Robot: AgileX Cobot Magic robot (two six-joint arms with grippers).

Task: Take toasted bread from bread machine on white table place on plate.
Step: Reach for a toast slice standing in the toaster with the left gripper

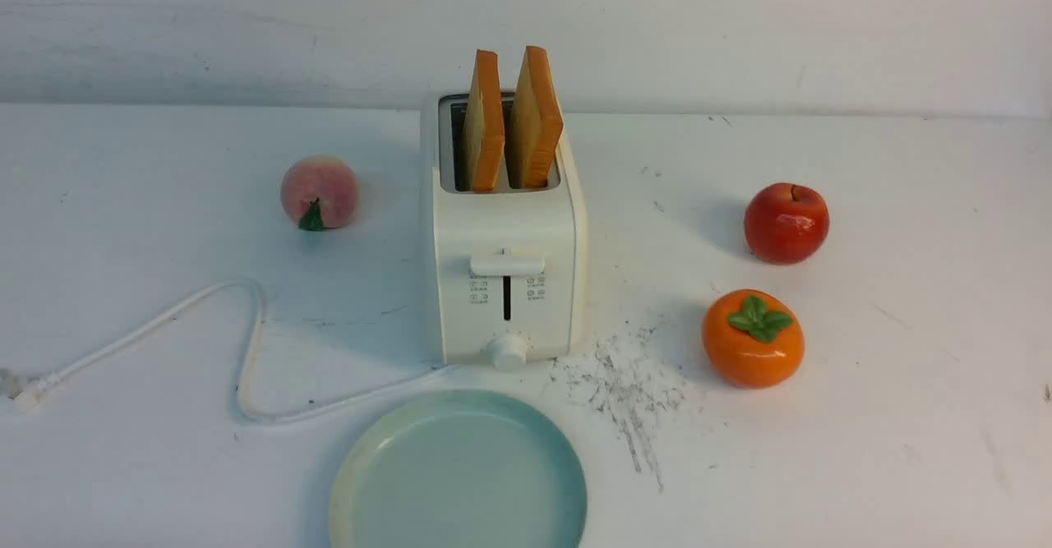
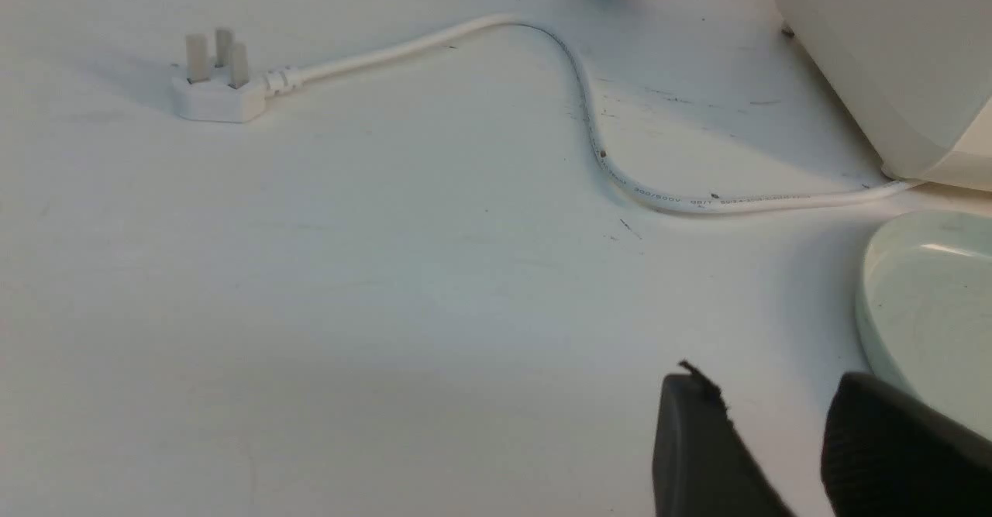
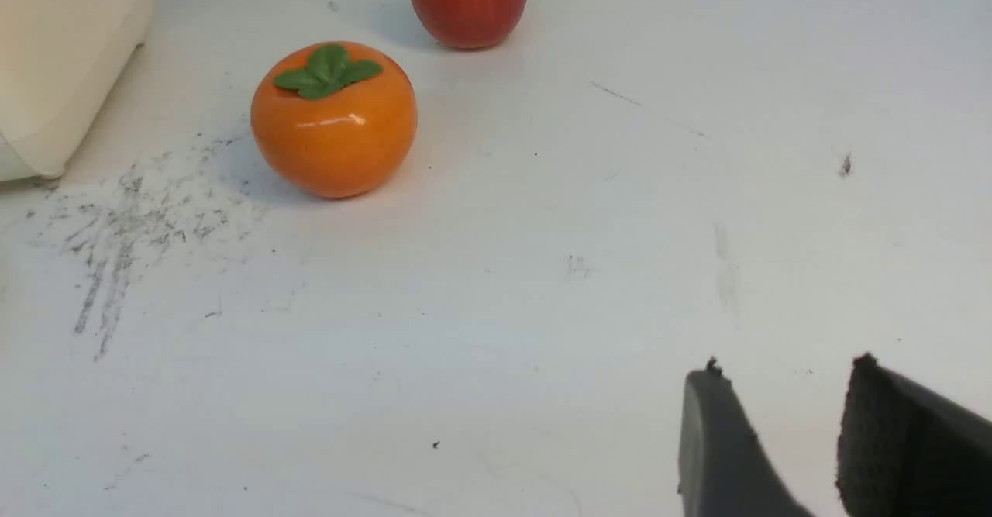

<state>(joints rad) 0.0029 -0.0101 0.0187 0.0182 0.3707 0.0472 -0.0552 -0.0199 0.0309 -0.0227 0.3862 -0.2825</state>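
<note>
Bread machine (image 1: 503,285) sits dead centre on the surface (image 1: 904,433), and there in its slots we have the left slice of toasted bread (image 1: 483,121) and the right slice of toasted bread (image 1: 534,117), side by side, poking well up, each leaning a touch to the right, neither one taken out yet. Take the machine as the middle of the dial: the plate (image 1: 460,474) lies at 6 o'clock, just beside the machine's front; peach (image 1: 319,191) at 10, apple (image 1: 786,223) at 3, persimmon (image 1: 752,338) at 4, grey scratch patch (image 1: 629,384) at 5. The power cord (image 1: 251,343) loops away toward 8. Left end effector (image 2: 771,381): fingers spread, holding nothing, close by the plate's rim. Right end effector (image 3: 784,370): spread as well, gripping nothing, over the surface, well apart from the persimmon
</note>
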